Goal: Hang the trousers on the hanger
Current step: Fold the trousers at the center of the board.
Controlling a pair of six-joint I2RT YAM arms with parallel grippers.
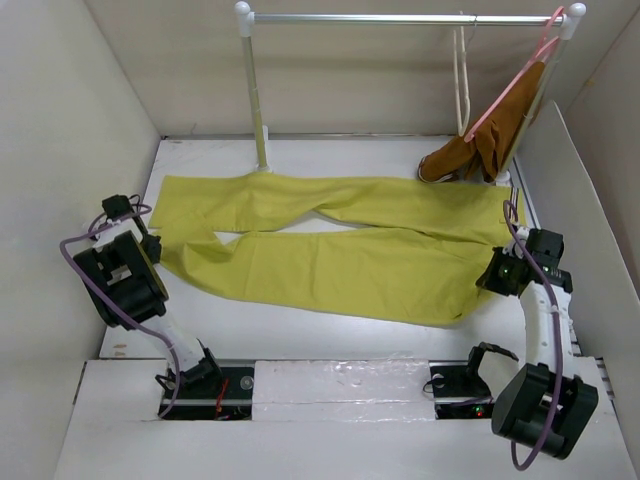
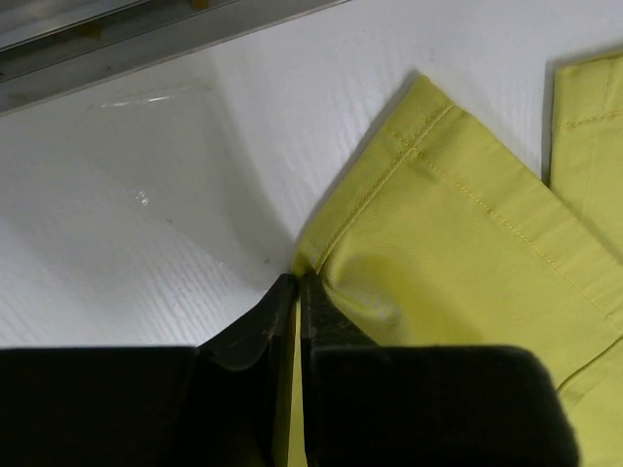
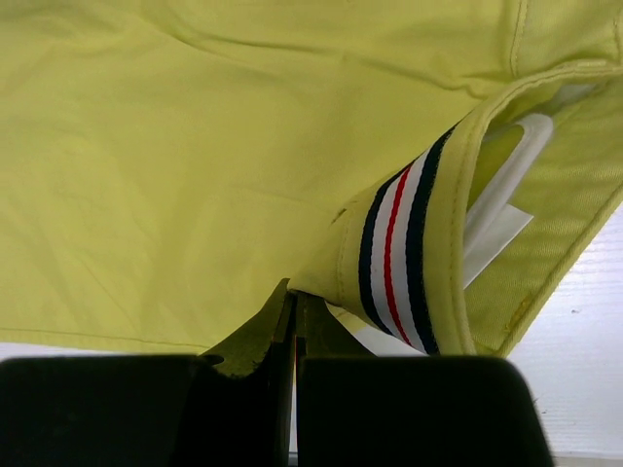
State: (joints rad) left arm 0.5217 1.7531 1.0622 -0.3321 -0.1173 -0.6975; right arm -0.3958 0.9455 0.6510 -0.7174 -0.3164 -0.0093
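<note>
Now trousers (image 1: 340, 250) sit pinched: left fingers (image 2: 255, 339) at hem (image 2: 428, 161), right fingers (image 3: 251, 345) at waistband (image 3: 399, 253).

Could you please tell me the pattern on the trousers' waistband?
Yellow-green cloth trousers: waistband white, striped dark navy and red; right wrist view.

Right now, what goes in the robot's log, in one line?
left gripper: shut on trousers hem | right gripper: shut on waistband | hanger: on rail, bare

Yellow-green trousers (image 3: 195, 146) fill most of the view. The right gripper (image 3: 295, 309), black and pressed together at the bottom edge, pinches the cloth beside the waistband (image 3: 394, 248), white with dark and red stripes. White table (image 3: 594, 341) shows lower right.
</note>
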